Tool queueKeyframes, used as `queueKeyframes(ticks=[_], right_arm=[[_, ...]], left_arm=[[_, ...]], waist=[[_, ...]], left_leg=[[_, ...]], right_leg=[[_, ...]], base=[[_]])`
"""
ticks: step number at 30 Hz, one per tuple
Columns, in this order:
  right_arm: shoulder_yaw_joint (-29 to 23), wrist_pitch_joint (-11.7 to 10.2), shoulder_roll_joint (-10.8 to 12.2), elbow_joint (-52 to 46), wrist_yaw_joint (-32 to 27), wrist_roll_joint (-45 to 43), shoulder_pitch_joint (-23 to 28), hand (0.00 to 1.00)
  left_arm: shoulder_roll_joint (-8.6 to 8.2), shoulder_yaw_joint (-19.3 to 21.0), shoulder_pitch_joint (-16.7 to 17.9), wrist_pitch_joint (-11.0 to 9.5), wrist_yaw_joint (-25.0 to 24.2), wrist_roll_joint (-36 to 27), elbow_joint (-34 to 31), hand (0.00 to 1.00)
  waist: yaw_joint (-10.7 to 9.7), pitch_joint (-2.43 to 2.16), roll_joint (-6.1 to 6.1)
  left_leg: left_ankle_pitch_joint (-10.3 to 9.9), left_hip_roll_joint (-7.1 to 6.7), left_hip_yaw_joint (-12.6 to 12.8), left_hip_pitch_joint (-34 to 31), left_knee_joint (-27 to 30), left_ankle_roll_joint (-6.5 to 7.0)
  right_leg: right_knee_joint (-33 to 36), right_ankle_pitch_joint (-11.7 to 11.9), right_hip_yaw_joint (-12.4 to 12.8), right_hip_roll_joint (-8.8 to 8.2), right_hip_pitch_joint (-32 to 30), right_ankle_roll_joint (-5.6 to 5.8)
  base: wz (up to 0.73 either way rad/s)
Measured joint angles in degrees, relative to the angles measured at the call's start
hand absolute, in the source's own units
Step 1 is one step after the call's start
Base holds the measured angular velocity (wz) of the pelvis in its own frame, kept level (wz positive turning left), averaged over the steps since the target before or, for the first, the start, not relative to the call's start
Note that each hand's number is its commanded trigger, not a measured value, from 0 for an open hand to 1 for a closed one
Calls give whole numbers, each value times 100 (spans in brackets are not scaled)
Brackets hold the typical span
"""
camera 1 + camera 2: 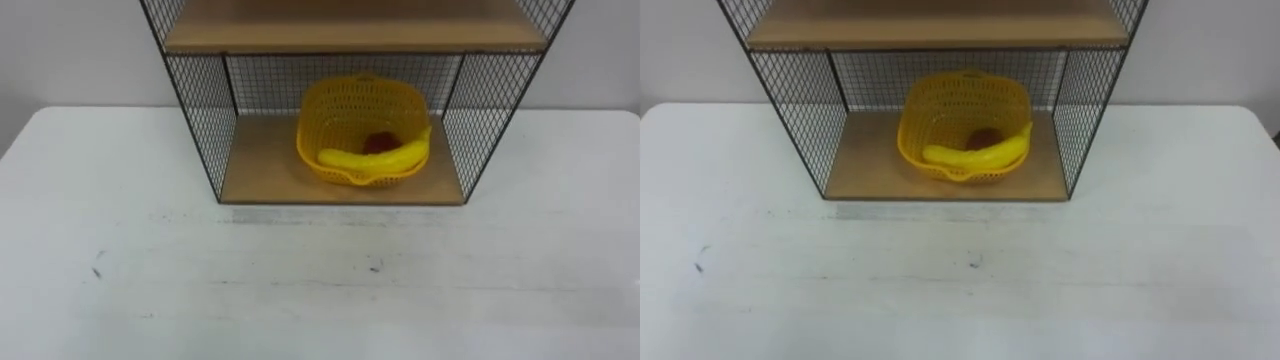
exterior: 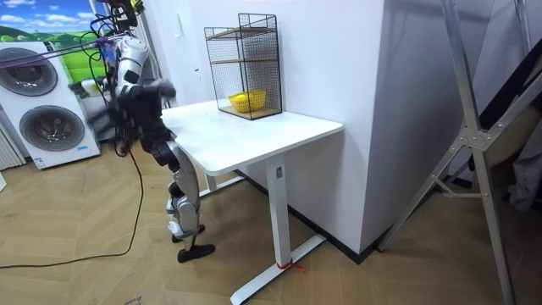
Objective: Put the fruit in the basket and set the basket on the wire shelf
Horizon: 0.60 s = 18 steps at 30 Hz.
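Head cam is a stereo pair, so both eye views look forward and down from the robot's head. They look across the white rectangular table top straight into the open front of the black wire-mesh shelf with wooden boards. They're pretty close in: the bottom compartment is fully in frame and the upper part gets cut off. The two eyes see nearly the same thing, and the shelf just sits further left in the right eye view.

The room cam stands well back on the floor, roughly side-on to the robot at the table's left end. It takes in the whole table, with white front-loading washing machines behind. All three views share the table top, the shelf and the yellow plastic mesh basket inside it.
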Motion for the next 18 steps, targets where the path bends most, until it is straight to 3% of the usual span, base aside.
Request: queueKeyframes(ticks=[2,3,4,5,6,8,11,12,14,18], right_arm=[[288,-5,218,708,226,732,80,0],[539,-3,439,1101,364,1098,86,0],[773,-9,713,1461,463,1287,87,0],[922,-12,848,1609,505,1372,101,0],[1197,-10,1118,1894,585,1539,101,0],[1534,-4,1387,2410,732,1795,33,0],[2104,-1,1681,3238,1045,1846,-32,0],[2367,18,1754,3559,1198,1822,-98,0],[2693,168,1813,4003,1417,1813,-245,0],[2914,511,1971,4722,1970,1663,-622,0]], left_arm=[[-56,-364,-4,49,-212,-775,821,0],[-173,-573,-7,73,-337,-1160,1263,0],[-339,-772,-11,76,-453,-1491,1647,0],[-440,-864,-11,76,-532,-1640,1837,0],[-674,-997,-14,76,-657,-1950,2098,0],[-949,-1047,-74,77,-881,-2279,2580,0],[-1221,-1378,-221,79,-1314,-2330,3342,0],[-1303,-1682,-241,98,-1512,-2317,3595,0],[-1325,-2048,-333,249,-1876,-2282,4026,0],[-1420,-2693,-639,753,-2860,-1121,4650,0]], waist=[[28,-9,15],[19,-7,16],[20,-28,22],[18,-36,31],[16,-42,35],[24,-49,36],[19,-53,30],[2,-52,31],[-38,-41,18],[-212,-28,-34]], left_leg=[[0,20,-11,21,-12,-2],[2,22,-5,64,-25,-5],[-4,26,4,100,-21,-1],[-20,30,12,108,-8,9],[-59,44,49,112,19,34],[-86,92,183,118,21,29],[-87,119,293,166,-7,29],[-101,126,334,228,-26,27],[-129,127,334,301,-30,18],[-126,132,340,506,-135,13]], right_leg=[[-80,44,1,24,56,-15],[-97,51,1,28,102,-13],[-93,20,15,28,129,37],[-92,6,22,29,142,60],[-77,-5,71,42,130,54],[-82,7,150,66,105,25],[-86,62,251,91,104,59],[-88,62,303,104,141,60],[-100,62,314,111,218,60],[-278,149,291,124,490,71]], base=[[2],[0],[-5],[-11],[-14],[-23],[-20],[-18],[-11],[6]])
